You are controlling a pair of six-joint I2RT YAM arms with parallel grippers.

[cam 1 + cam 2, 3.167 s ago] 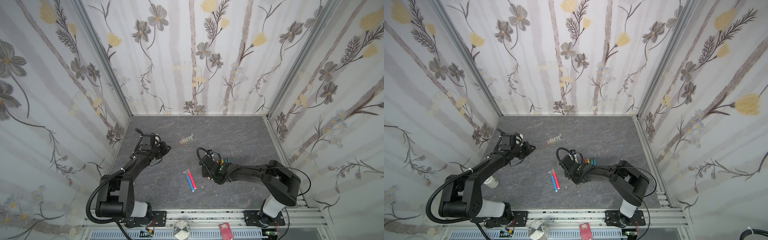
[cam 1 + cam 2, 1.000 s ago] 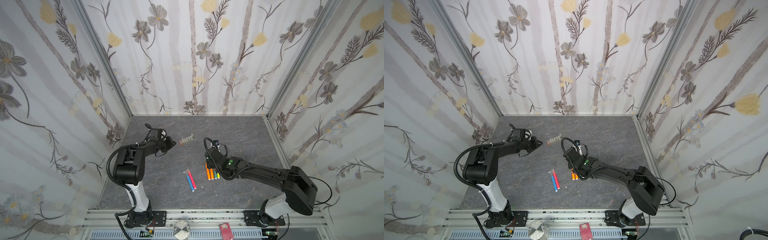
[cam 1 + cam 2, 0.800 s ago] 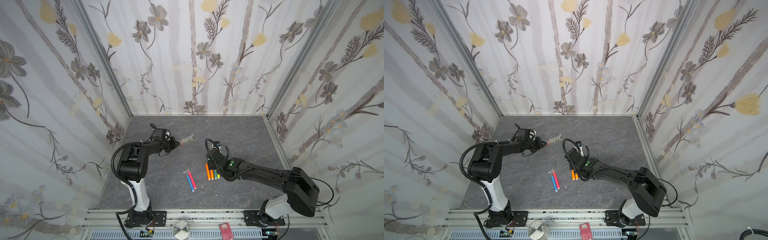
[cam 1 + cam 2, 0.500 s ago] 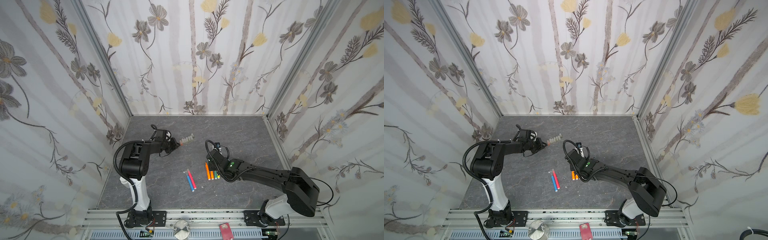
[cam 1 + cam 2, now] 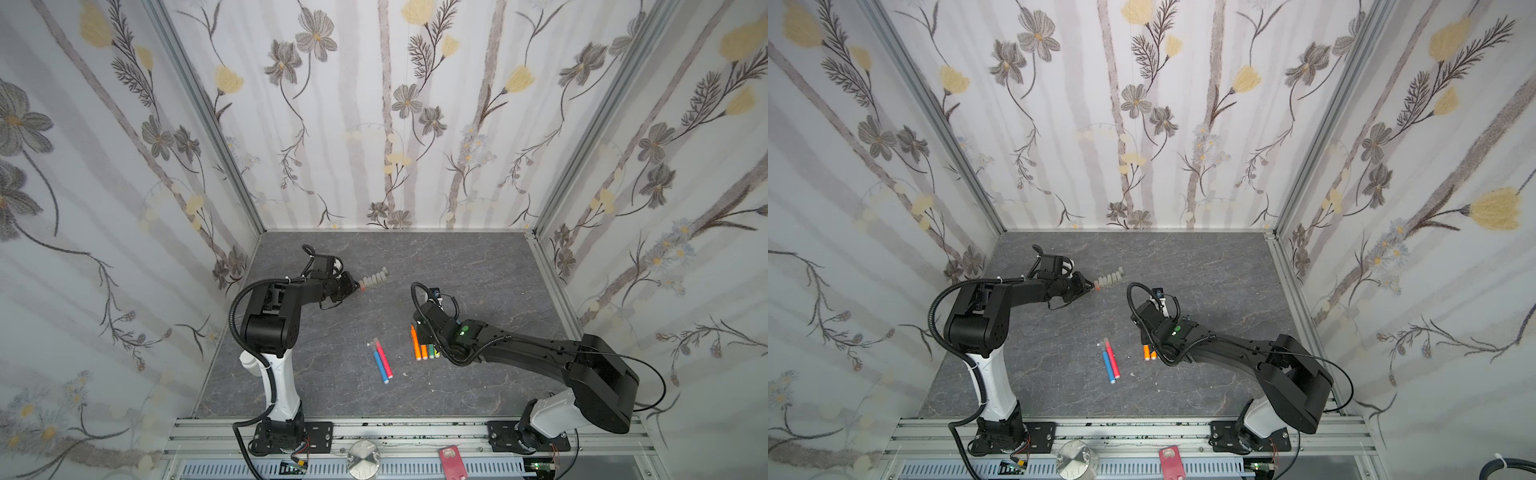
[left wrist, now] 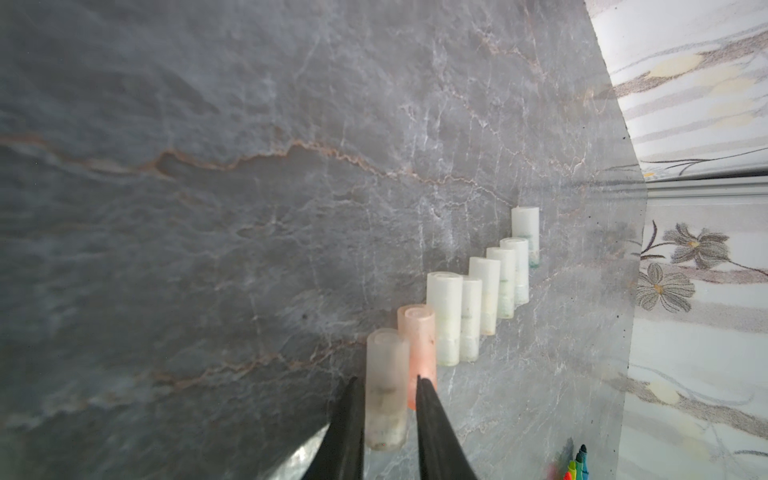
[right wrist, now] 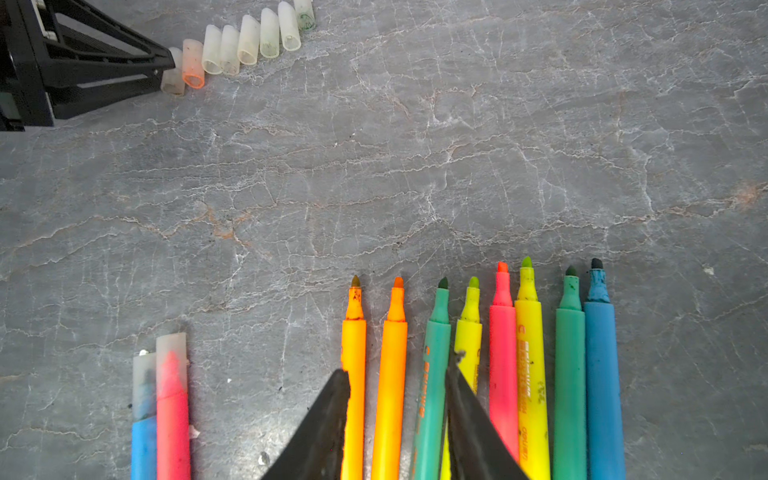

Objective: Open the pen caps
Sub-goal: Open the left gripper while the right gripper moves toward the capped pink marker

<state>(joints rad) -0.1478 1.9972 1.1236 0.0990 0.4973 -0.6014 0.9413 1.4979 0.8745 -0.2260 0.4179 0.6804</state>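
Note:
Several removed pen caps [image 5: 374, 278] [image 5: 1109, 279] [image 7: 241, 41] lie in a slanted row at the back left. In the left wrist view the nearest cap [image 6: 386, 390] lies at the row's end beside a pink-tinted one [image 6: 417, 345]. My left gripper [image 6: 386, 380] [image 5: 355, 286] [image 5: 1090, 286] straddles that nearest cap, jaws slightly open with a thin gap on one side. Several uncapped pens [image 7: 503, 374] [image 5: 424, 347] lie side by side. My right gripper [image 7: 399, 370] [image 5: 422, 328] hovers open over the orange and green ones. A blue pen [image 7: 143, 432] and a pink pen [image 7: 172, 415] [image 5: 380, 361] [image 5: 1111, 361] still wear caps.
The grey marble table [image 5: 478, 266] is boxed in by floral walls on three sides. An aluminium rail [image 5: 415, 432] runs along its front edge. Below the rail sit a silver disc [image 5: 363, 457] and a red object [image 5: 453, 461].
My left gripper has moved right to the near end of the cap row, and its jaws have parted a little round the cap. The right arm has shifted to the right over the pens.

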